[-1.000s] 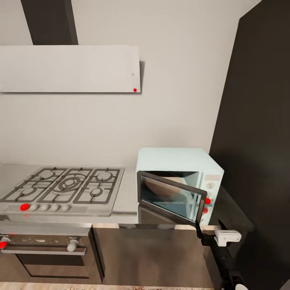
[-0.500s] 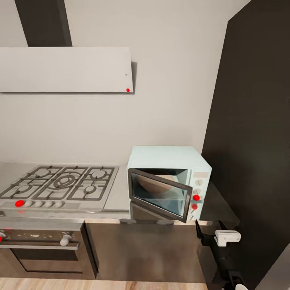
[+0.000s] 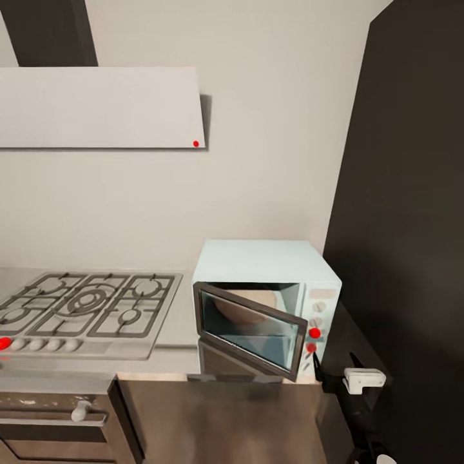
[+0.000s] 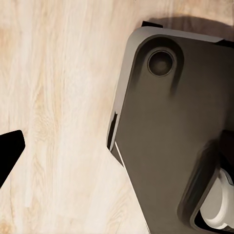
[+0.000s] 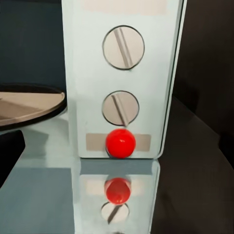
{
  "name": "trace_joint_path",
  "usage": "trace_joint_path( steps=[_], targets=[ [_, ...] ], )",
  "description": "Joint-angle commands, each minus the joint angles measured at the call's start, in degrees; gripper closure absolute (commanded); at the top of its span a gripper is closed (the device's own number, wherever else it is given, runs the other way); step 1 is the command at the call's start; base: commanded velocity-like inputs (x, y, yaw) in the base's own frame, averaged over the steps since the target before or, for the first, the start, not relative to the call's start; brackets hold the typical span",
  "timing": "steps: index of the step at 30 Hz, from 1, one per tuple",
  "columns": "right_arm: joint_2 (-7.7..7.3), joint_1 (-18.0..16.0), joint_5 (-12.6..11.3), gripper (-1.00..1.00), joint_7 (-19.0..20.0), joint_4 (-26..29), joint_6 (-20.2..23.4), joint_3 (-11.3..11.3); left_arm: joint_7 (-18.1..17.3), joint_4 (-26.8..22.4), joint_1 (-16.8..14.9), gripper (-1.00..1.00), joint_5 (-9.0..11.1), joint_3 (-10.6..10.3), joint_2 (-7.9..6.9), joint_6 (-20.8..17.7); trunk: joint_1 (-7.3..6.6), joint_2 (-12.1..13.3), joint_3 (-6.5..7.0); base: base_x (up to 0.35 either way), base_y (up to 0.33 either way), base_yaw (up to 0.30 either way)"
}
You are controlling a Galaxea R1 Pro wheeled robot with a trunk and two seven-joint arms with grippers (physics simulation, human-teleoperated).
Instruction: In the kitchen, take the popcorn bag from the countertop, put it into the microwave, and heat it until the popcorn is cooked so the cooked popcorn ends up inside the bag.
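At the microwave: no bag in yet, door not yet fully open

Beside a tall dark cabinet (image 3: pixel 412 225) at the right end of the countertop (image 3: pixel 173 336), with the hob (image 3: pixel 84 309) to its left, stands the microwave (image 3: pixel 258 258). Its door (image 3: pixel 248 330) hangs ajar, hinged on the left and with the free edge swung out toward the robot. Behind the door a rounded tan disc sits in the cavity. This reads as the turntable plate.

On that reading the loading step is still to come and the opening step is in hand. Heating has not begun, as far as can be judged from an open door.

The right gripper (image 3: pixel 335 368) hovers low by the front right corner of the microwave, just beside the door's free edge and touching nothing. Its two dark fingers look spread, with nothing between them. The right wrist view faces the white panel squarely, showing the two knobs (image 5: pixel 124 47) and the red ball (image 5: pixel 120 142) below them, mirrored in the glossy top.

The left wrist view looks down on the wood floor (image 4: pixel 58 122) and the robot's base (image 4: pixel 170 122). Just one left fingertip (image 4: pixel 9 156) shows at the edge, so whether that pincer is spread or pressed together cannot be told.

The next move calls for swinging the free edge outward until the door stands wide open. It should be gentle enough not to slide the box, and then the bag can go in.
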State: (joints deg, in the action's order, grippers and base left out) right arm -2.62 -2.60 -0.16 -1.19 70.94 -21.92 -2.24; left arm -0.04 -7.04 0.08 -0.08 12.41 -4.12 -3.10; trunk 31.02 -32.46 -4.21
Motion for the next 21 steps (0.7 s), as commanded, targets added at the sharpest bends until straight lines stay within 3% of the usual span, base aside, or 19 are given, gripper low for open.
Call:
trace_joint_path(
  steps=[1,5,11,18,21],
  targets=[
    [-0.02,0.0,0.0,-1.0,-0.1,0.0,-0.1,0.0,0.0,-0.2,0.0,-1.0,0.0,0.3,0.04,-0.3,0.03,-0.1,-0.1,0.077,-0.003,0.0],
    [-0.02,0.0,0.0,-1.0,0.0,0.0,-0.1,0.1,0.0,-0.2,0.0,-1.0,0.0,0.3,0.22,-0.3,0.03,-0.1,-0.1,0.028,-0.001,0.0],
    [-0.02,0.0,0.0,-1.0,2.1,0.0,-0.1,0.1,0.0,-0.2,0.0,-1.0,0.0,0.3,0.08,-0.3,0.03,-0.1,-0.1,0.231,0.0,0.0],
    [-0.02,0.0,0.0,-1.0,2.6,0.0,-0.1,0.1,0.0,-0.2,0.0,-1.0,0.0,0.3,0.07,-0.3,0.03,-0.1,-0.1,0.021,0.0,0.0],
    [-0.09,0.0,0.0,-1.0,6.1,0.0,0.0,0.1,0.0,-0.2,0.0,-1.0,0.0,0.3,0.07,-0.3,0.03,-0.1,-0.1,0.111,-0.096,0.0]
  ],
)
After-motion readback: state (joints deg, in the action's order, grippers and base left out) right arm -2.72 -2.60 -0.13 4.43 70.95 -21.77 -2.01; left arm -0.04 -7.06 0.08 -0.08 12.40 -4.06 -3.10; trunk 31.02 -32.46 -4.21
